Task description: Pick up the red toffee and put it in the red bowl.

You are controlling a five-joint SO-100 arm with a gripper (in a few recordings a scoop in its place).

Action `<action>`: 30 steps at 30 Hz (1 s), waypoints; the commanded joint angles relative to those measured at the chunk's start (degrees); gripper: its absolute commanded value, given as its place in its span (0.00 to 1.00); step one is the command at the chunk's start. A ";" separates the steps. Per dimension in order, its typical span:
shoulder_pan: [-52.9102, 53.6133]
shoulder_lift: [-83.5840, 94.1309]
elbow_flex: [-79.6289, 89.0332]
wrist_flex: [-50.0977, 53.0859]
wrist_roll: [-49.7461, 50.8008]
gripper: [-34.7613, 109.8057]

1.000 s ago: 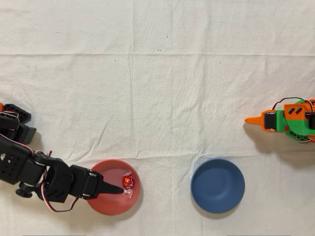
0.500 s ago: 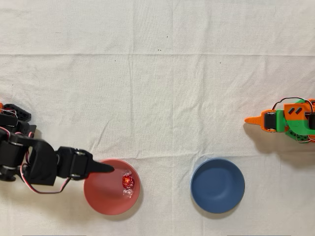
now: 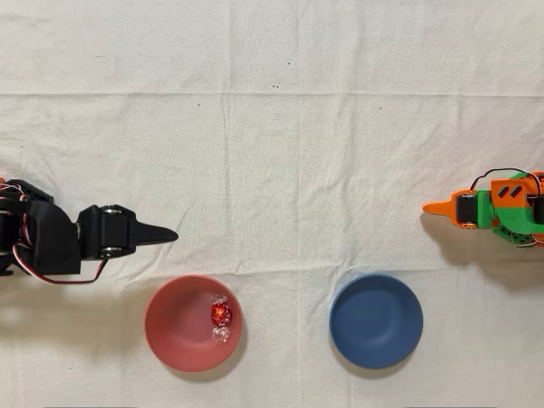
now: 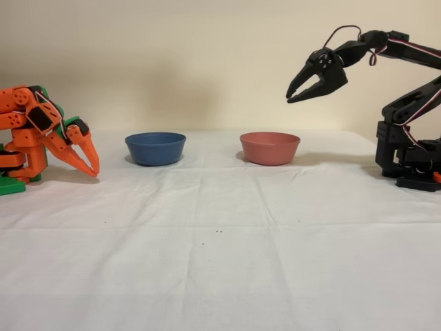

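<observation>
The red toffee [image 3: 221, 314] lies inside the red bowl [image 3: 177, 330], right of its centre in the overhead view, with its clear wrapper tail just below it. In the fixed view the bowl [image 4: 269, 148] stands on the cloth and its wall hides the candy. My black gripper [image 3: 170, 235] sits up and to the left of the bowl in the overhead view, apart from it. From the side the gripper [image 4: 289, 97] hangs high above the table, right of the bowl, jaws slightly apart with nothing between them.
A dark blue bowl [image 3: 376, 320] stands right of the red one in the overhead view and left of it [image 4: 155, 148] in the fixed view. The idle orange arm [image 3: 493, 210] rests at the far side. A creased white cloth [image 3: 280, 153] covers the table.
My gripper has drawn back from over the red bowl, moving up and left in the overhead view. The toffee stays in the bowl.
</observation>
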 commanded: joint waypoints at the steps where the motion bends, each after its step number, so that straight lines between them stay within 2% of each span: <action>1: -2.11 5.54 3.34 -2.02 1.76 0.24; 17: -4.83 31.90 26.63 -7.29 6.24 0.24; 30: -4.57 39.37 33.66 -5.01 4.92 0.24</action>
